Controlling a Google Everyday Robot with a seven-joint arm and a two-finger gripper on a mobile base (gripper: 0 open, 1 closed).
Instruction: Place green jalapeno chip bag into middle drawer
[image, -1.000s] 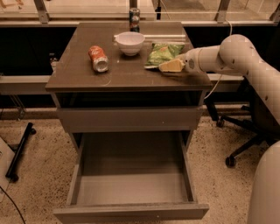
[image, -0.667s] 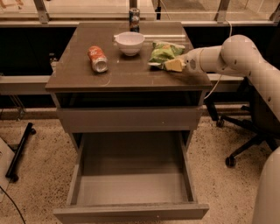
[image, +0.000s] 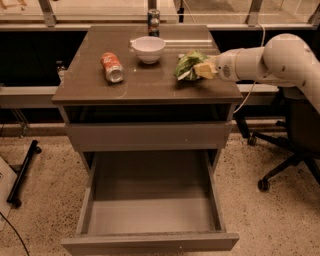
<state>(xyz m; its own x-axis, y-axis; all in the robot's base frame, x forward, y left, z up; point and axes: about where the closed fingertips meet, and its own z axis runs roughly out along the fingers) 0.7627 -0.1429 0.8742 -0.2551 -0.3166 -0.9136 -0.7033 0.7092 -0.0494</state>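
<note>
Gripper (image: 199, 70) at 3 o'clock of cabinet top (image: 150, 84), reaching in from right, clamped on right edge of chip bag (image: 186, 65). Bag bunched, on top's right side, 4 o'clock of bowl (image: 148, 48); touching surface or lifted, cannot tell. Soda can (image: 112, 67) on its side, 9 o'clock of bag. Middle drawer (image: 150, 243) pulled out, 6 o'clock below top, well apart from bag.

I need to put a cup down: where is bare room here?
Bare: on the table, the front strip between can and bag; also the whole drawer floor. Crowded: the back around the bowl, and the right edge, where the end effector meets the bag.
</note>
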